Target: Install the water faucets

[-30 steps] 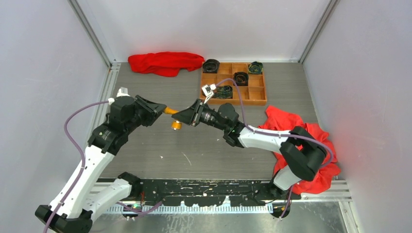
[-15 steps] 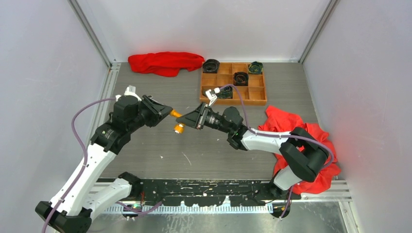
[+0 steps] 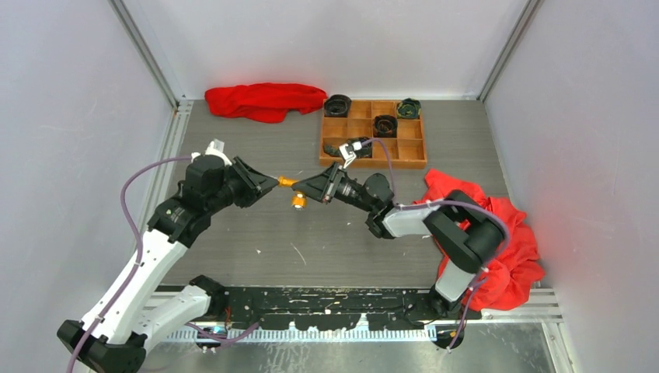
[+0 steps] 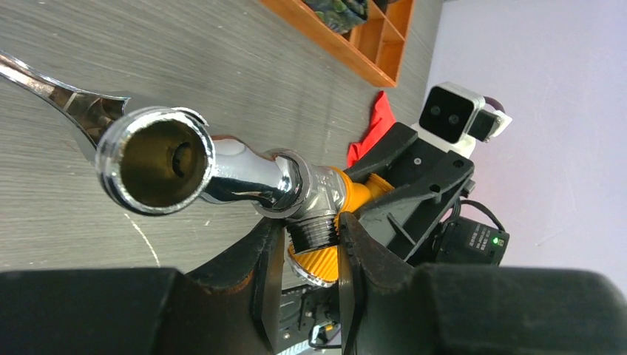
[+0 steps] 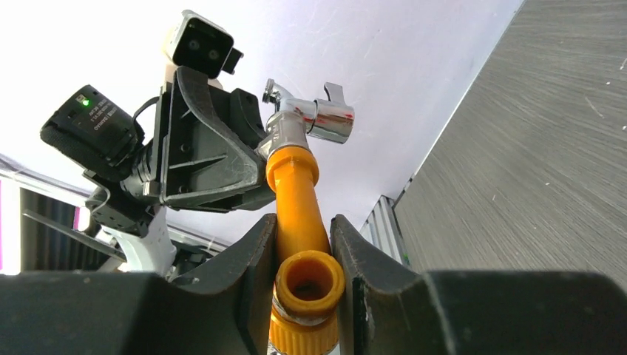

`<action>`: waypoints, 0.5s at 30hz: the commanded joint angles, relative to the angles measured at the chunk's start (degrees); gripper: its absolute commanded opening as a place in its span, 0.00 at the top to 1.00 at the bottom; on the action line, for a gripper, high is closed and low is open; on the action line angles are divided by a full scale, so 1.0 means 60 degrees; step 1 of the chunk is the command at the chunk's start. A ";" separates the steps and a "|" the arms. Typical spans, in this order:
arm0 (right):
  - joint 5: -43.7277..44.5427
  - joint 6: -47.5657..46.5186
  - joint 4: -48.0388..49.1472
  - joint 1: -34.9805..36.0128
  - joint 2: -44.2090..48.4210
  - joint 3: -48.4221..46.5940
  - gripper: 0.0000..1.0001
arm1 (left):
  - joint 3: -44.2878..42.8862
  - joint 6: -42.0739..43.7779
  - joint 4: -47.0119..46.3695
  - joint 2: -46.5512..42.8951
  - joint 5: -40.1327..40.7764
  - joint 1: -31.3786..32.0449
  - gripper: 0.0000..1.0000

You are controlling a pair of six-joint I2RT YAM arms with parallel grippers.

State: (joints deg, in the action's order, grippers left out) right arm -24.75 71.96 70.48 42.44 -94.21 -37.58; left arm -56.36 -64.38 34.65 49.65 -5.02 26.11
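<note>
The two water faucets meet in mid-air above the table's middle. The silver faucet has an open spout and a flat handle, and its threaded stub sits between the fingers of my left gripper, which is shut on it. The orange faucet runs from the silver faucet down between the fingers of my right gripper, which is shut on its tube. From above, the left gripper and right gripper face each other, with the orange faucet between them.
A wooden compartment tray with dark rolled items stands at the back right. One red cloth lies at the back. Another red cloth is bunched by the right arm's base. Grey walls close in both sides.
Both grippers, with the faucets between them, have shifted to the right and slightly nearer. The right wrist has rolled a little. Both grips have held.
</note>
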 commanded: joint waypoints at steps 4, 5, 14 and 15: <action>-0.0135 0.1948 0.2532 -0.0238 -0.1927 -0.0215 0.99 | -0.0091 0.0232 -0.1251 -0.0159 0.0009 -0.0057 1.00; -0.0179 0.1912 0.2510 -0.0232 -0.1871 -0.0215 0.99 | -0.0062 0.0237 -0.1312 -0.0095 0.0007 -0.0059 1.00; -0.0150 0.2319 0.1688 -0.0056 -0.0719 0.0095 0.99 | 0.0024 0.1244 -0.2671 0.0745 -0.0640 -0.0055 0.98; -0.0088 0.2424 0.1655 -0.0001 -0.0611 0.0119 0.99 | 0.0140 0.1442 -0.3205 0.0765 -0.0793 -0.0057 0.98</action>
State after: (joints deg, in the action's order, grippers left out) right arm -26.37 83.35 80.38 41.45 -102.54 -37.47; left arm -54.59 -60.93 30.85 53.82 -4.95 25.80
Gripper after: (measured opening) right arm 0.357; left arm 0.277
